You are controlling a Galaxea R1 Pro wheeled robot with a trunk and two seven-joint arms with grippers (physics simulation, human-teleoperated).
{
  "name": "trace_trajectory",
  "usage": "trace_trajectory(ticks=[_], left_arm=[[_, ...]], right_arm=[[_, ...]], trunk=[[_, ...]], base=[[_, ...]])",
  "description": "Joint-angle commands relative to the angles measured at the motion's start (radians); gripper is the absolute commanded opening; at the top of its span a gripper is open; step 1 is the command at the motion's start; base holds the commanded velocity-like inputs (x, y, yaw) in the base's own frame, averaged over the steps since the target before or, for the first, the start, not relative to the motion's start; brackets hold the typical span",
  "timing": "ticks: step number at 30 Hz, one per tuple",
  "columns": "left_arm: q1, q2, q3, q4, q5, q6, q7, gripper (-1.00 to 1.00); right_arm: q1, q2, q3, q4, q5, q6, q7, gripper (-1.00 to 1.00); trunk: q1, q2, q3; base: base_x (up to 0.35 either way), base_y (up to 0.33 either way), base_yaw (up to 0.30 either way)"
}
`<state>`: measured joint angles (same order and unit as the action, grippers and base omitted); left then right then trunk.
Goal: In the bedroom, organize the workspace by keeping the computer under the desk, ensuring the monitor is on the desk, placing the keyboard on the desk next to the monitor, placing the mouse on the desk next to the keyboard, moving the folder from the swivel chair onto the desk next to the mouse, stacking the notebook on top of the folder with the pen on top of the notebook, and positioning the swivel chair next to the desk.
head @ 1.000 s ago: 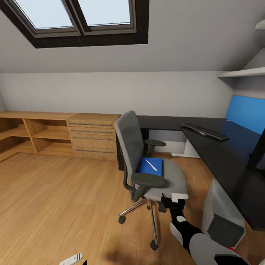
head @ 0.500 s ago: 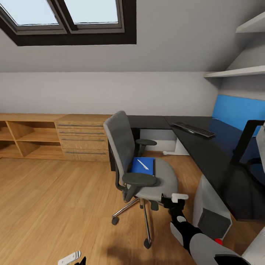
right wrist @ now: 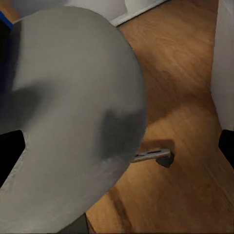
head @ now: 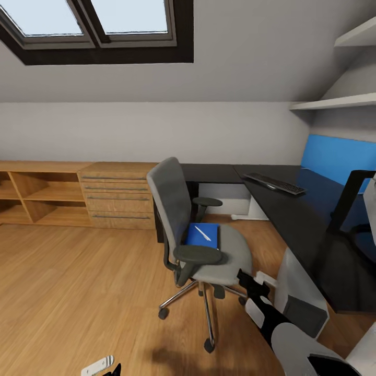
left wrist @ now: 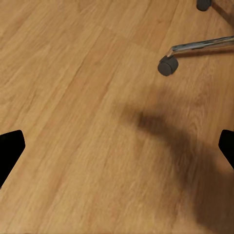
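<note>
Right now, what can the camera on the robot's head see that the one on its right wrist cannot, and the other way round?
The head view takes in the bright blue folder with the slim pale pen on it, the dark keyboard on the black-topped desk, and the wooden cabinets. The right wrist view gives a close look over the seat's rounded edge, with its open fingertips at the borders. Both show the grey swivel chair and wooden floor.

The head camera looks from high up across the room at the chair [head: 201, 235] and desk [head: 292, 219]. The left wrist camera faces straight down at the floor [left wrist: 83, 122], close to a chair wheel [left wrist: 167, 66]. The right wrist camera looks down from close above the chair's seat [right wrist: 73, 122].
</note>
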<state>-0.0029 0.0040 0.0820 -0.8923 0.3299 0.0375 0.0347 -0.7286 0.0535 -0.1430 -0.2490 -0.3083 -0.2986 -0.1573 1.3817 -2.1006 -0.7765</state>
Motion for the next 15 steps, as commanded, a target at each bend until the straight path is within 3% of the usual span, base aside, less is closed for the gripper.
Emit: trace_trajectory(ticks=[1,8,15], left_arm=[[0.000,0.001,-0.001,-0.002,0.010,0.004,0.004,1.00],[0.000,0.001,-0.002,-0.002,0.009,0.005,0.004,1.00],[0.000,0.001,-0.003,-0.002,0.010,0.005,0.004,1.00]], right_arm=[[-0.003,0.000,-0.004,-0.011,-0.049,0.008,0.017,1.00],[-0.005,-0.003,-0.005,-0.022,-0.177,0.024,0.069,1.00],[-0.006,-0.004,-0.004,-0.023,-0.226,0.024,0.089,1.00]], trunk=[[0.000,0.000,-0.001],[0.000,0.000,-0.001],[0.000,0.000,-0.001]], base=[[0.000,0.000,0.000],[0.000,0.000,0.000],[0.003,0.000,0.000]])
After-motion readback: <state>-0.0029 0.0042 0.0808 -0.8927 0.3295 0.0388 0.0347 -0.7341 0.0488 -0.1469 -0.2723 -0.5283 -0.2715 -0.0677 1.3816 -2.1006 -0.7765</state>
